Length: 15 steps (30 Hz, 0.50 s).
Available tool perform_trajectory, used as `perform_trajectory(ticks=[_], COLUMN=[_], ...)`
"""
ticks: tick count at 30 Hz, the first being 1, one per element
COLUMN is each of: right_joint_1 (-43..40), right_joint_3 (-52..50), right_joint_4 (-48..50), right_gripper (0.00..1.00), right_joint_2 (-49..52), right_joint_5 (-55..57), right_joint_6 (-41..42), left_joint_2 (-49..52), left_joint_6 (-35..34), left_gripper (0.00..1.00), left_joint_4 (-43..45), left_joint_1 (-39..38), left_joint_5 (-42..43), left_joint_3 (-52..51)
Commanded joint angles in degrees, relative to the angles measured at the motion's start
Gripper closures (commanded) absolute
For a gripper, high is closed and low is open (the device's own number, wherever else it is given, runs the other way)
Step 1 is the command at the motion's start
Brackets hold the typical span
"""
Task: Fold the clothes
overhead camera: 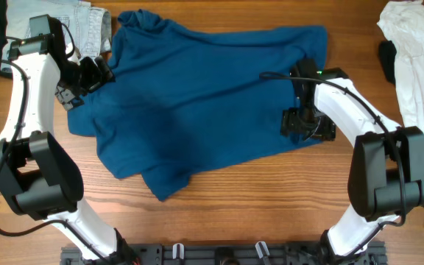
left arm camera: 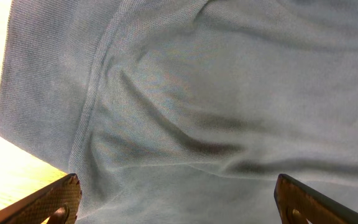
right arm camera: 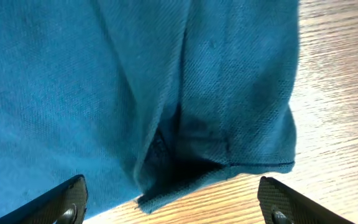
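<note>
The deep-blue top [overhead camera: 205, 96] lies spread and rumpled across the middle of the wooden table, with a folded flap at its front. My left gripper [overhead camera: 87, 73] hovers over its left edge, open and empty; the left wrist view shows wrinkled cloth [left arm camera: 216, 106] between the wide-apart jaws [left arm camera: 178, 202]. My right gripper [overhead camera: 305, 121] hovers over the top's right front edge, open and empty; the right wrist view shows a hemmed corner [right arm camera: 229, 143] over bare wood between the jaws [right arm camera: 173, 205].
A pale blue denim piece [overhead camera: 79, 26] lies at the back left, partly under the left arm. A white garment [overhead camera: 418, 81] lies along the right side, with a dark item [overhead camera: 387, 59] beside it. Bare wood [overhead camera: 256, 191] shows in front of the top.
</note>
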Motion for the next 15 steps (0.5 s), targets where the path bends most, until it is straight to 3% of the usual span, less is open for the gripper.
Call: perform_trajectory(ticks=[1,6,8,10,15], right_joint_1=[0.2,0.2,0.2,0.2,0.1], right_joint_3=[-0.5,-0.5,-0.5,-0.5,-0.5], right_joint_4=[0.2,0.3,0.0,-0.2,-0.2], right_gripper=[0.11,0.13,0.24,0.43,0.67], right_joint_2=[1.5,3.5,3.8,3.8,3.8], right_joint_5=[3.3,3.6,5.2,6.5,7.8], right_joint_6=[1.8,1.6,2.4,3.1,3.5], left_joint_2=[0.3,0.6,0.8,1.0,1.1], left_joint_6=[-0.6,-0.4,-0.4,-0.5,-0.4], left_gripper=[0.00,0.00,0.00,0.00,0.00], left_joint_4=[0.1,0.1,0.1,0.2,0.3], left_joint_1=[-0.2,-0.2,-0.2,-0.2,-0.2], left_joint_5=[-0.1,-0.5,-0.5,-0.5,-0.5], left_joint_3=[-0.4,-0.4,-0.4,-0.4,-0.4])
